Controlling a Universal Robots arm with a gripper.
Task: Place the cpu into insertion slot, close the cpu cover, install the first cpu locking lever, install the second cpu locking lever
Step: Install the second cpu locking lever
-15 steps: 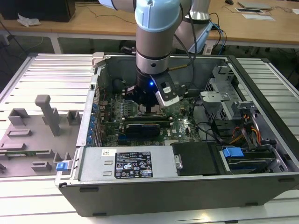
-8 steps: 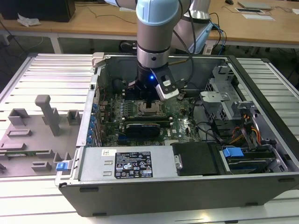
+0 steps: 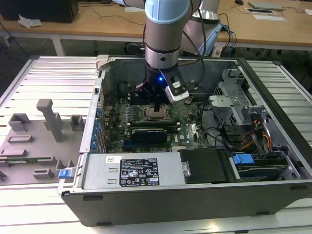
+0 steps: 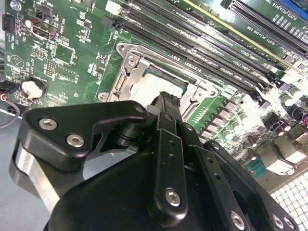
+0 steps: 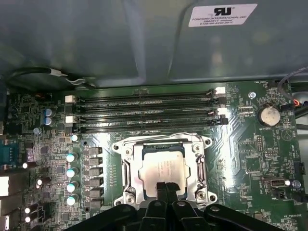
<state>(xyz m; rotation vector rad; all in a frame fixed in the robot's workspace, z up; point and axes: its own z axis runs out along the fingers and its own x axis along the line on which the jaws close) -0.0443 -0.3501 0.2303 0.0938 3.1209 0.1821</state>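
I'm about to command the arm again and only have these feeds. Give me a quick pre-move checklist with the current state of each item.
1. Cpu in the slot: ok, it lies flat inside the silver rim in the first wrist view.
2. Gripper over the cpu: ok, its tips sit at the chip's edge.
3. Gripper clear of the cpu: cannot tell, contact is hidden.
4. Cover closed over the cpu: cannot tell; the whole metal top shows.
5. Locking levers latched: cannot tell.
6. Arm clear of the case wall: ok in the exterior view.
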